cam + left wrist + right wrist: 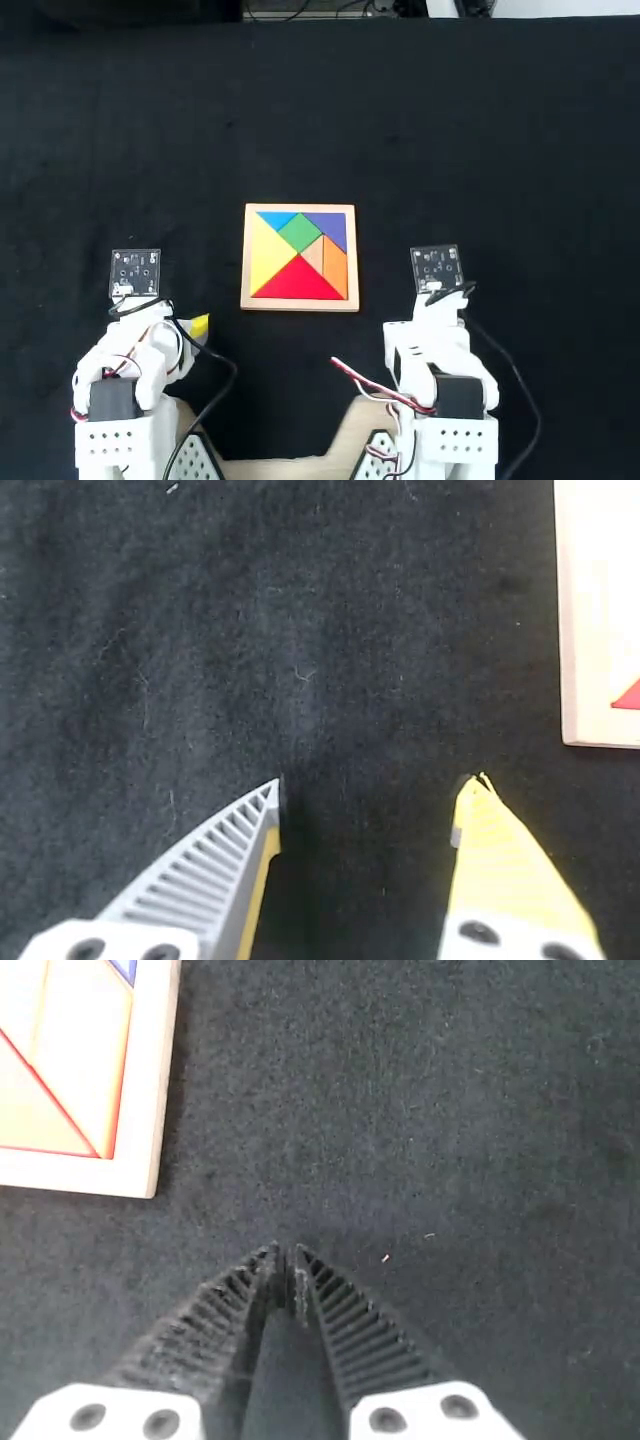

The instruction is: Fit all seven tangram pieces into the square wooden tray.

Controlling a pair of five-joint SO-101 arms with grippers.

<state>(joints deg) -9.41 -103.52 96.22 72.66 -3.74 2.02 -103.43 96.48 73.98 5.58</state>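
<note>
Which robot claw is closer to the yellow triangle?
Left. The left gripper is off the tray side holding the yellow triangle; the right gripper is off the opposite side.

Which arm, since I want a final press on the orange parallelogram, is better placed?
Right, probably: the orange parallelogram lies at the right of the tray, nearest the right gripper, which is shut and suits pressing.

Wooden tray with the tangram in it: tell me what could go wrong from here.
1. The left hand stands open just off the tray. A sideways swing could push the tray across the black cloth.
2. The right hand, shut, sits near the tray's other near corner. A bump there might jolt the red triangle, which lies along that edge, out of its seat.
</note>
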